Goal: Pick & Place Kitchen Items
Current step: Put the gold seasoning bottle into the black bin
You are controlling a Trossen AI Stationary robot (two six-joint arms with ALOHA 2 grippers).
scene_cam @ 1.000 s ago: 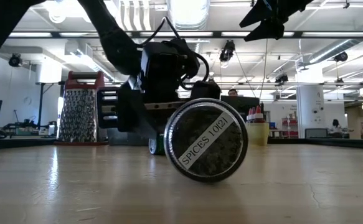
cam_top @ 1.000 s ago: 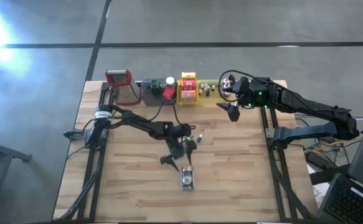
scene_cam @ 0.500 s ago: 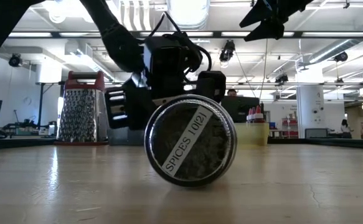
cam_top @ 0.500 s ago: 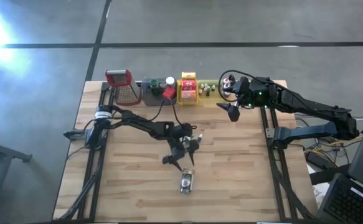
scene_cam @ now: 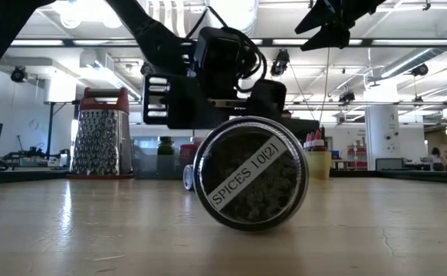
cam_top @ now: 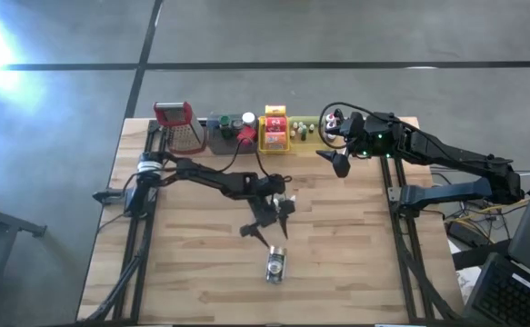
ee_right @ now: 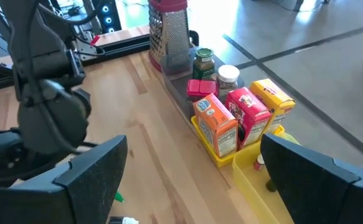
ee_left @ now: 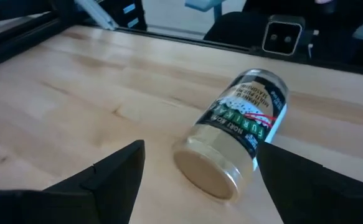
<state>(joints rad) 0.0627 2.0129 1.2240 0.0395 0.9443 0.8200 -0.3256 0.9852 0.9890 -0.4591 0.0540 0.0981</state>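
A clear spice jar (cam_top: 275, 266) lies on its side on the wooden table near the front middle. Its round end, labelled "SPICES", faces the low view (scene_cam: 250, 184). My left gripper (cam_top: 269, 221) hovers open just behind the jar, toward the far edge. In the left wrist view its fingers stand apart with the jar (ee_left: 237, 134) ahead of them, untouched. My right gripper (cam_top: 340, 163) hangs open high over the far right of the table. Other kitchen items sit in the trays along the far edge: orange and red packets (ee_right: 240, 121) and small bottles (ee_right: 215, 68).
A red-topped metal grater (cam_top: 181, 127) stands at the far left. Beside it are a grey tray (cam_top: 221, 138), a yellow tray (cam_top: 275, 143) and a green tray (cam_top: 303, 136). Bare wood lies around the jar on all sides.
My left gripper has risen and drawn back a little from the jar toward the far edge, staying open. The jar has rolled slightly on the table to one side and back, and its end label has turned.
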